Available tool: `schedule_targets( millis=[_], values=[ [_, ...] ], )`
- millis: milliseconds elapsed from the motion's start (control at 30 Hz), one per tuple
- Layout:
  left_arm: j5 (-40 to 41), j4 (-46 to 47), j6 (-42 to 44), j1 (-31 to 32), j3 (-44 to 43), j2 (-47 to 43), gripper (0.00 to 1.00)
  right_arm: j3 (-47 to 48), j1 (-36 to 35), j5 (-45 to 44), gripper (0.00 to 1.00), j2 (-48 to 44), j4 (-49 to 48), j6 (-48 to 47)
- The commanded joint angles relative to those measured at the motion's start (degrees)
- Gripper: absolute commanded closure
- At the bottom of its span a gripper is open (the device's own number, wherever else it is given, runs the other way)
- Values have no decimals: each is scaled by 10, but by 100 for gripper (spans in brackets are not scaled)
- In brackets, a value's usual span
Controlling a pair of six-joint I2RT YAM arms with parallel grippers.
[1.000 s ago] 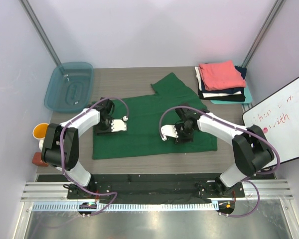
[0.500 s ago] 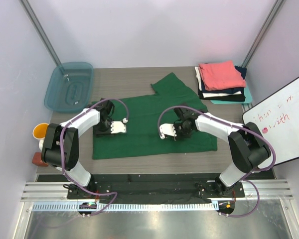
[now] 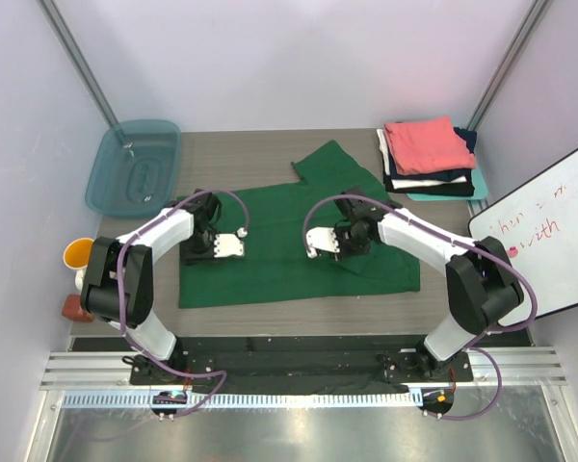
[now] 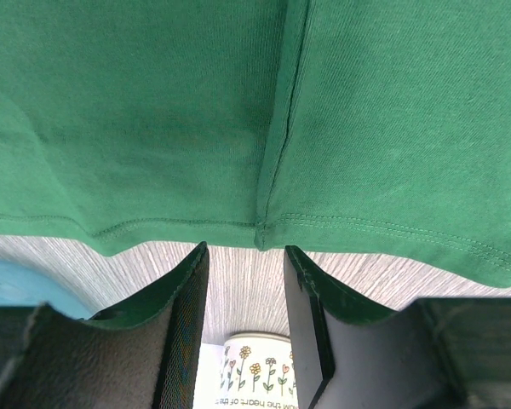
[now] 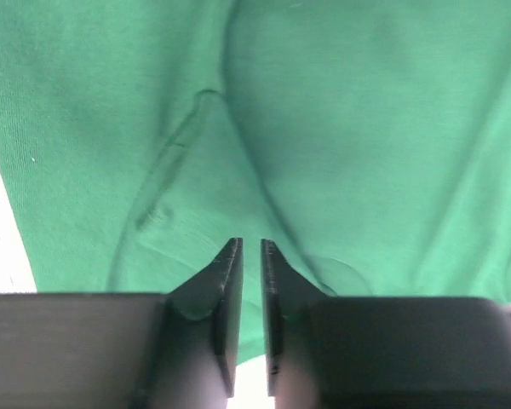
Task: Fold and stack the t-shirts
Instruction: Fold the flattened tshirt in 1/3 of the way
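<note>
A dark green t-shirt (image 3: 279, 241) lies spread flat on the table, one sleeve pointing to the back. My left gripper (image 3: 190, 247) sits low at the shirt's left edge. In the left wrist view it (image 4: 243, 249) is open, tips at the hem (image 4: 187, 226), with bare table and a flowered mug in view between them. My right gripper (image 3: 348, 244) hovers just above the shirt's right half. Its jaws (image 5: 245, 243) are almost together with nothing between them, and creases run toward the tips. At the back right stands a stack of folded t-shirts (image 3: 429, 178) with a coral-pink one (image 3: 426, 142) on top.
A translucent teal tub (image 3: 135, 166) stands at the back left. A flowered mug (image 3: 77, 252) (image 4: 260, 366) and a small red-brown object (image 3: 72, 306) sit off the table's left edge. A whiteboard (image 3: 544, 231) leans at the right.
My right gripper has nearly closed and shifted toward the back, raising a crease in the shirt. The left gripper has barely moved.
</note>
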State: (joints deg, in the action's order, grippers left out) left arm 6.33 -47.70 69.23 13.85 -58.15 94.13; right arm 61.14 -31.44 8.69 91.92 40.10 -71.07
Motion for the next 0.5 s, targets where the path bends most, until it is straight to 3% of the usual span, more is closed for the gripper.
schedule_targets(
  millis=[0, 467],
  values=[
    [-7, -11, 0, -1, -16, 5, 58, 51, -5, 31, 73, -13, 84, 1],
    [-10, -16, 3, -1, -33, 18, 58, -21, -7, 39, 64, 6, 89, 45]
  ],
)
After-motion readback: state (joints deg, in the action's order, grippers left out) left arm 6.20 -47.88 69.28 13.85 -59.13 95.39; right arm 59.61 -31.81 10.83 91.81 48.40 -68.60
